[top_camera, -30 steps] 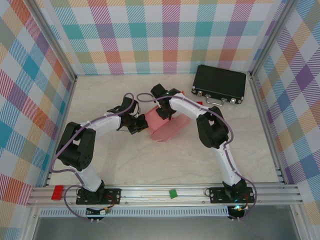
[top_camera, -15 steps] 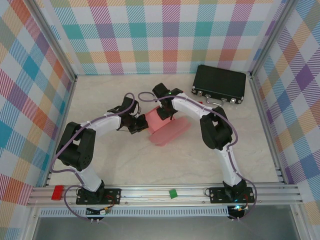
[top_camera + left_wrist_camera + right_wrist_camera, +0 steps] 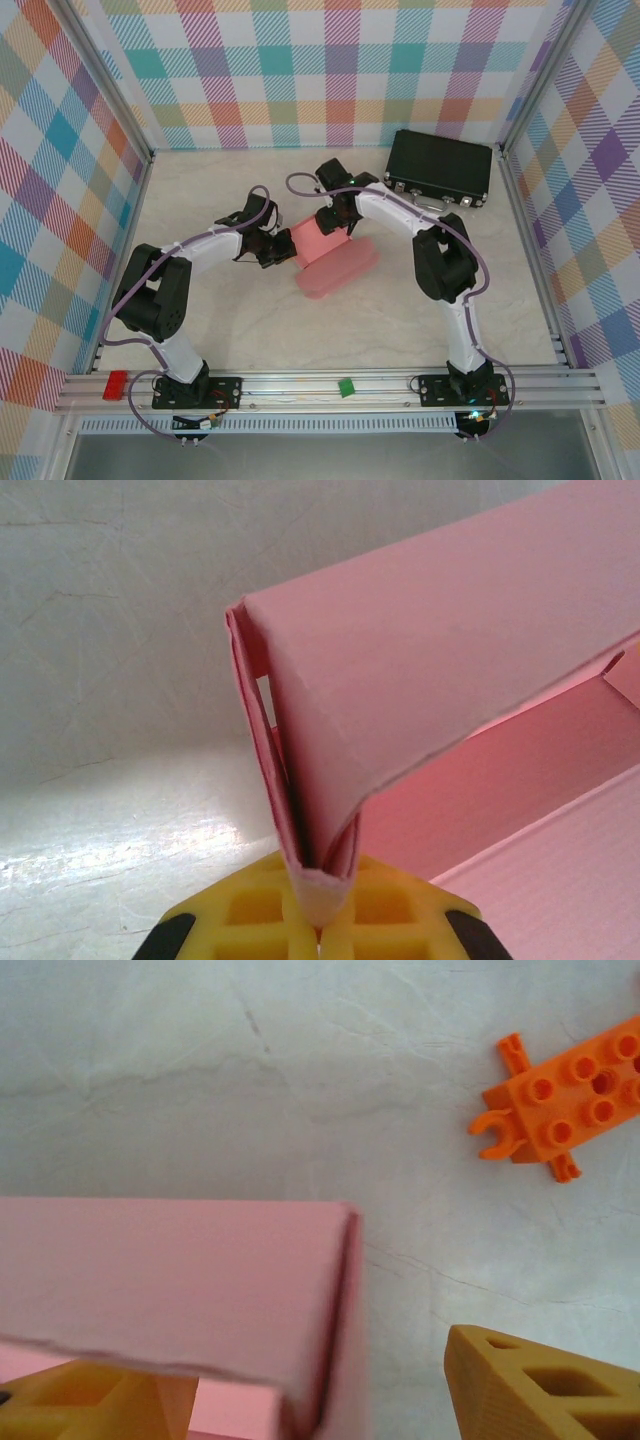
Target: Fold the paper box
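Paper box position: the paper box [image 3: 332, 256] lies mid-surface, between the two arms, a pink sheet partly folded up, with one panel raised and a longer one lying low towards the near side.
Left hand: the left hand [image 3: 284, 250] is at the box's left edge. In the left wrist view its yellow fingers [image 3: 262, 910] are pressed together on a folded corner of the pink card, and the creased layers rise straight up out of the pinch.
Right hand: the right hand [image 3: 337, 220] sits over the box's far edge. In the right wrist view it is spread: one finger [image 3: 85, 1400] shows just below the pink panel's edge, and the other [image 3: 545, 1385] stands well to the side over bare surface, apart from the card.
Nearby: an orange toy [image 3: 565, 1095] lies on the surface [image 3: 240, 320] beyond the box's corner; a black case [image 3: 440, 167] sits near the back right.
Change, right hand: a second ago it was closer over the raised panel with the fingers nearer together; they have since widened, and the wrist has drawn back towards the case.
Change, box: the low panel has sagged and slid slightly towards the near left.
Change, left hand: same place, same pinch.
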